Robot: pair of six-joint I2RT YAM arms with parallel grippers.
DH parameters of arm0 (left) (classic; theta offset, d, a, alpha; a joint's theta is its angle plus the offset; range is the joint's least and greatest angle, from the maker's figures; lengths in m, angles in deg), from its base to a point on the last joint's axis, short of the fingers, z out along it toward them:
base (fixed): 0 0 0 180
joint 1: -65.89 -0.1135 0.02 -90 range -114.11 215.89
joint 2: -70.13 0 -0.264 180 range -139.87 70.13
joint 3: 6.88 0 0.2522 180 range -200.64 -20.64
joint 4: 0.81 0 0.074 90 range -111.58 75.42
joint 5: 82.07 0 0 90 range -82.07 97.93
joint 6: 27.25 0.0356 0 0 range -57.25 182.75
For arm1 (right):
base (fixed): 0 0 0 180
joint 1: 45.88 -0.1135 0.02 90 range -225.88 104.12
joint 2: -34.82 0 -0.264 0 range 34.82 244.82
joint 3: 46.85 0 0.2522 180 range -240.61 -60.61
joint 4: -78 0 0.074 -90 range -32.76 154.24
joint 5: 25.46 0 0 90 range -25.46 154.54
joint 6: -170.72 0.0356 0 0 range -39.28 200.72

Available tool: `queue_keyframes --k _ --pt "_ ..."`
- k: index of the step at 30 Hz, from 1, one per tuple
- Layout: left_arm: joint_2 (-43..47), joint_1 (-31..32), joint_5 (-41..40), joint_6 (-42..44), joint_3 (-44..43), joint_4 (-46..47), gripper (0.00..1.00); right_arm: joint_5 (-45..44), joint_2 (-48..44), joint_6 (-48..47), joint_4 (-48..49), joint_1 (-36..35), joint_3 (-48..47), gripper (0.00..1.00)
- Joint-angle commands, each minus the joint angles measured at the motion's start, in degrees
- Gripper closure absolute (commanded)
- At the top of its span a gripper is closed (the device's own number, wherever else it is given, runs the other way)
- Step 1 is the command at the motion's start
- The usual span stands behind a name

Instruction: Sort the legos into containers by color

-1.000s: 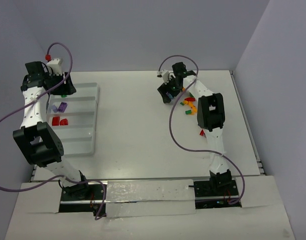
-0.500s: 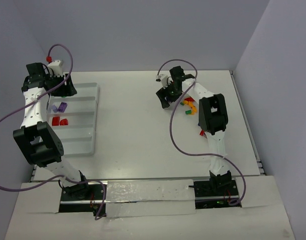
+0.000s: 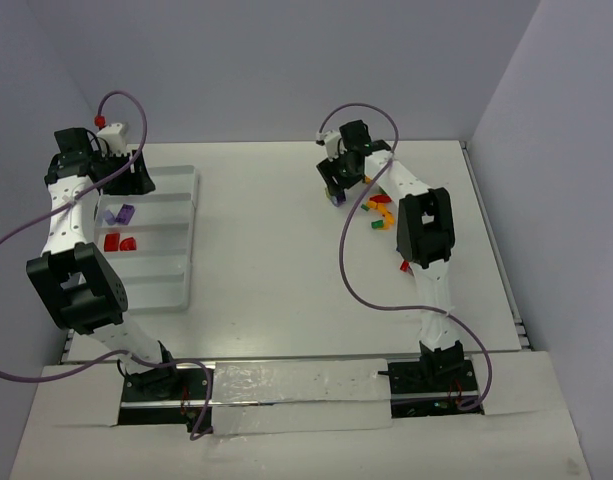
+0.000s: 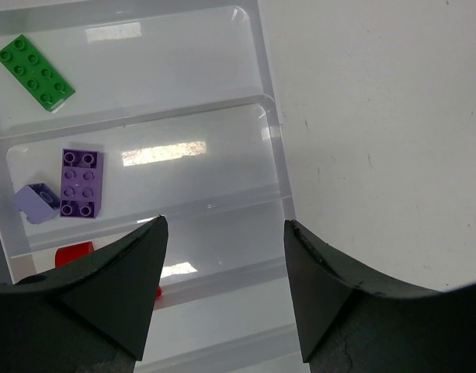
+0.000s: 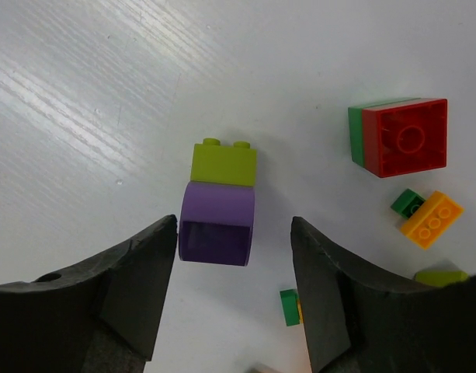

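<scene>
In the overhead view the tray (image 3: pixel 176 272) is lying at the left of the frame on the white table (image 3: pixel 266 260), and the left tool (image 4: pixel 224 227) is hanging over the tray's upper end, at the upper left. Its jaws are standing apart with nothing between them. In the left wrist view a green brick (image 4: pixel 36 72) is lying tilted in the top compartment, at the upper left of the frame. In the next compartment down a studded purple brick (image 4: pixel 80 183) is lying with a pale lilac brick (image 4: pixel 34 203) touching its left side. Below that, a red brick (image 4: pixel 73 252) is showing partly from behind the left finger, in the third compartment. Right of centre in the upper half of the overhead view, the right tool (image 5: pixel 234 223) is reaching down to the table, well apart from the tray. Its jaws are standing open on either side of a purple block (image 5: pixel 217 233): the left finger is sitting right at the block's edge, and a gap is showing on the right. A lime brick (image 5: pixel 224 163) is touching the block's upper side. Toward the upper right of the wrist view a red block (image 5: pixel 408 138) is sitting with a green piece behind it. Below it an orange brick (image 5: pixel 433 220) is touching a small dark green brick (image 5: pixel 407 202).
</scene>
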Motion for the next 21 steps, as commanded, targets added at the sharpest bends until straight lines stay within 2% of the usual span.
queue_keyframes --k 1,3,5,12,16,17,19,20,21 --pt "1.3 -0.2 1.8 -0.5 -0.8 0.9 0.29 1.0 1.2 -0.1 -1.2 -0.1 -1.4 0.31" --pt "1.3 -0.1 1.9 -0.6 -0.8 0.8 0.29 1.2 1.5 -0.1 -1.6 -0.1 -1.6 0.27" --pt "1.3 -0.1 1.9 -0.5 -0.9 0.7 0.29 1.3 1.8 -0.4 -1.9 -0.2 -1.8 0.27" --pt "1.2 -0.2 2.9 -0.8 -0.9 0.1 0.29 2.6 2.5 -2.0 -3.1 -0.1 -2.9 0.37" --pt "0.9 -0.1 5.1 -1.7 -0.9 0.0 0.29 3.3 2.4 -2.5 -3.5 -0.1 -2.4 0.60" --pt "0.8 -0.2 6.0 -2.1 -1.0 -0.1 0.29 3.7 2.0 -2.6 -3.3 -0.1 -2.0 0.71" --pt "0.6 -0.2 7.8 -2.4 -1.2 -0.5 0.29 4.3 1.5 -2.6 -3.3 -0.2 -1.4 0.85" --pt "0.3 -0.1 9.9 -2.6 -1.4 -1.2 0.29 4.7 0.8 -2.7 -3.4 -0.2 -0.8 0.99" --pt "0.4 -0.2 12.0 -3.2 -1.2 -1.4 0.26 5.5 0.1 -2.6 -3.4 -0.1 0.0 1.00"
